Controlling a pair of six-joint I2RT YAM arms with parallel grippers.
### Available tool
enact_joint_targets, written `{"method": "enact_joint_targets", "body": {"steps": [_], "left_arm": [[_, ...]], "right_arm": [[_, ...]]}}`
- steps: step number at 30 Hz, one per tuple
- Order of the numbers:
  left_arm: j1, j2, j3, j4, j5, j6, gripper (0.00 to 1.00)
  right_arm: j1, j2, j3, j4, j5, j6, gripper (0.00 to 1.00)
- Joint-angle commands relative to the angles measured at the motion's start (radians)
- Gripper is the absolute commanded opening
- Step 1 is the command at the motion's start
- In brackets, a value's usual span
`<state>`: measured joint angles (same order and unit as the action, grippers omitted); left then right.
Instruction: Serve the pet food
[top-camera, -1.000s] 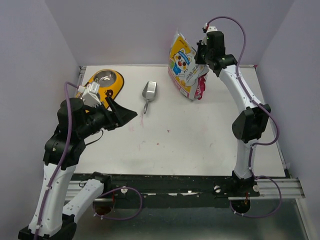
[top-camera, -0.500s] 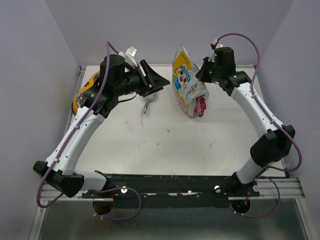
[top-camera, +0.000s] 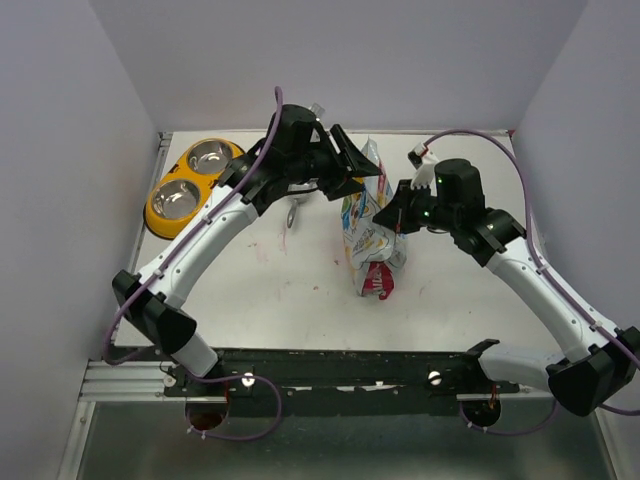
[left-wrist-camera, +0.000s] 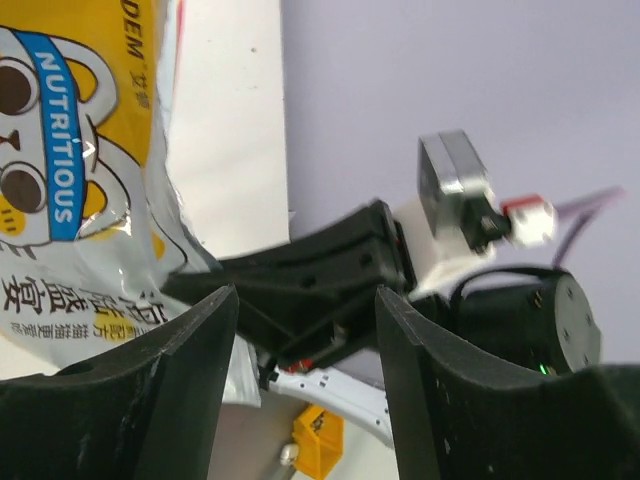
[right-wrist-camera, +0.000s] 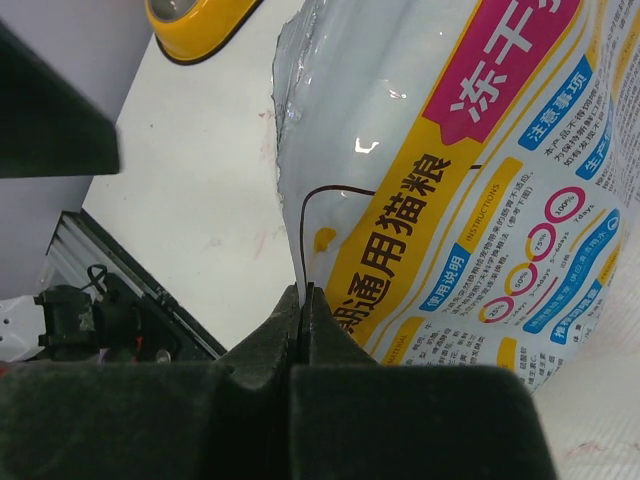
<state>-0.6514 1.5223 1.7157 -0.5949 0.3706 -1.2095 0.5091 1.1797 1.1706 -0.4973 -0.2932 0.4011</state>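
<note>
**A:** Noting grips first. Right gripper (right-wrist-camera: 303, 300) is pinched tight on a thin side edge of the pouch (top-camera: 366, 240). Left gripper (left-wrist-camera: 305, 300) is spread wide, grasping nothing, hovering by the pouch's top.

**B:** Pouch location?

**A:** Centre of the overhead frame, upright, leaning a little. Cannot tell if its base touches the table (top-camera: 300, 290). No kibble showing.

**B:** Risks?

**A:** Crinkly foil on a narrow pinch will likely slip or swing once the left gripper closes on it. A skewed pull could tear it unevenly and spill food. Double bowl (top-camera: 158, 218) sits upper left, well apart. Scoop (top-camera: 292, 212) is half hidden under the left arm and easily knocked.
</note>
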Motion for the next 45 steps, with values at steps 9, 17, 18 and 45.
{"method": "enact_joint_targets", "body": {"steps": [9,17,18,45], "left_arm": [[-0.077,0.245,0.371,-0.373,-0.275,0.034,0.64],[-0.096,0.228,0.326,-0.393,-0.357,0.036,0.75],[-0.096,0.249,0.349,-0.398,-0.355,0.041,0.75],[-0.096,0.289,0.303,-0.218,-0.21,0.16,0.0]], "right_arm": [[0.019,0.012,0.03,-0.035,-0.063,-0.024,0.01],[0.019,0.024,0.041,-0.035,-0.064,-0.041,0.01],[0.019,0.024,0.041,-0.037,-0.064,-0.041,0.01],[0.019,0.175,0.426,-0.417,0.08,-0.028,0.4]]}}
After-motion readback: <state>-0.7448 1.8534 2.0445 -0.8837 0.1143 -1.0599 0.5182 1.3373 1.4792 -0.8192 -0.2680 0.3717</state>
